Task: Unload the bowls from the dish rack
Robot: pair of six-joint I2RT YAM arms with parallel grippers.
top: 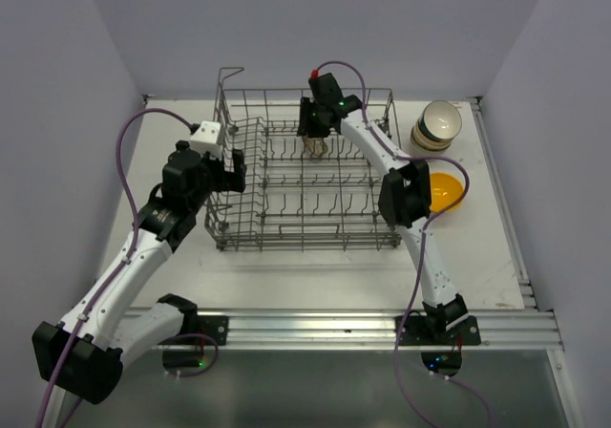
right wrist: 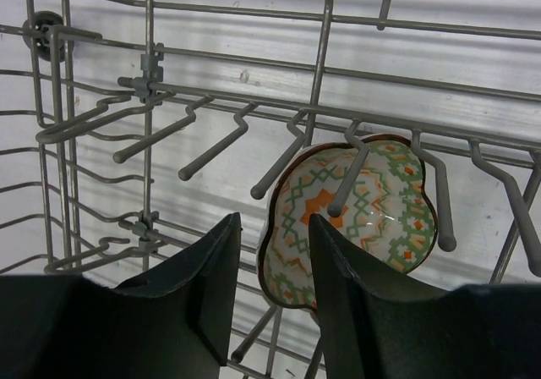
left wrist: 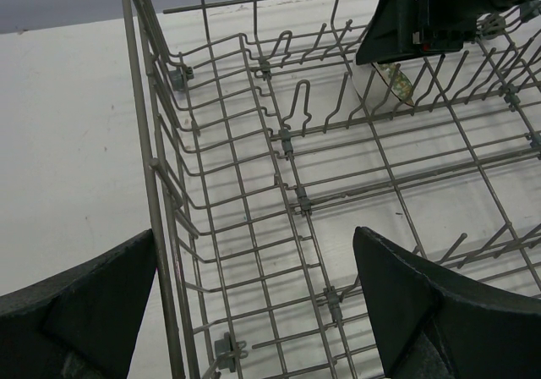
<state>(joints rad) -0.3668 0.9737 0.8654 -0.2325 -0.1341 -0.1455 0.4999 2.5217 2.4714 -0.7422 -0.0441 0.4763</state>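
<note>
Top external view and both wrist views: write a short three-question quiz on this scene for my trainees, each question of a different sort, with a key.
1. True or false: the yellow bowl lies inside the dish rack.
2. How many bowls show inside the rack? A) none B) one C) four
3. Short answer: which part of the robot reaches into the rack beside the patterned bowl?
Key: 1 false; 2 B; 3 the right gripper.

White table [top: 286, 266], plain lavender-grey walls [top: 67, 84], even light.
</note>
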